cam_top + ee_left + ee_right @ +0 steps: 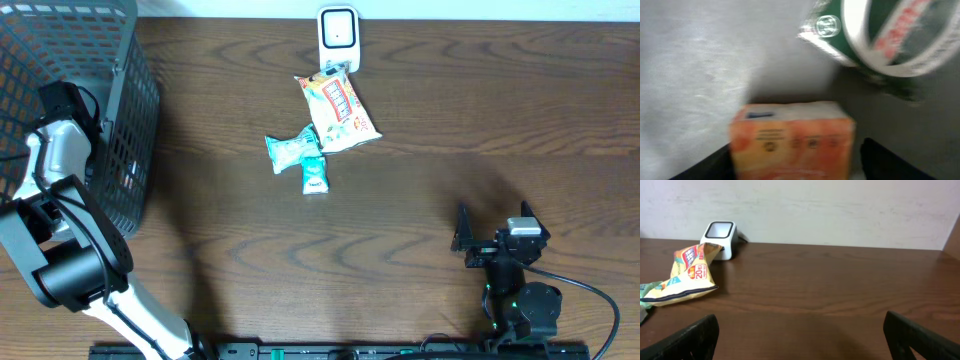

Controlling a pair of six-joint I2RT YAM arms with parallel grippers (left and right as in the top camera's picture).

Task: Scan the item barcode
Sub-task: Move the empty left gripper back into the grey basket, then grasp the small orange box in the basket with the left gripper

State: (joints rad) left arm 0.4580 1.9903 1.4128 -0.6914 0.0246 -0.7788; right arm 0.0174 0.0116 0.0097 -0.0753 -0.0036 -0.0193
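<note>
Left gripper (795, 159) is down in the grey mesh basket (135, 110), jaws either side of a blurred orange box (792, 135); whether they press on it, I cannot tell. On the tabletop (480, 110), two teal sachets (292, 150) lie by a yellow snack bag (340, 110), just beside the white barcode scanner (338, 38). Right gripper (492, 222) hangs wide open, empty.

scanner (338, 38) common to overhead, right wrist

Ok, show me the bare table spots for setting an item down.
Bare wood: right of the snack bag, ahead of the right gripper; also between the basket and the teal packets. Crowded below the scanner.
</note>
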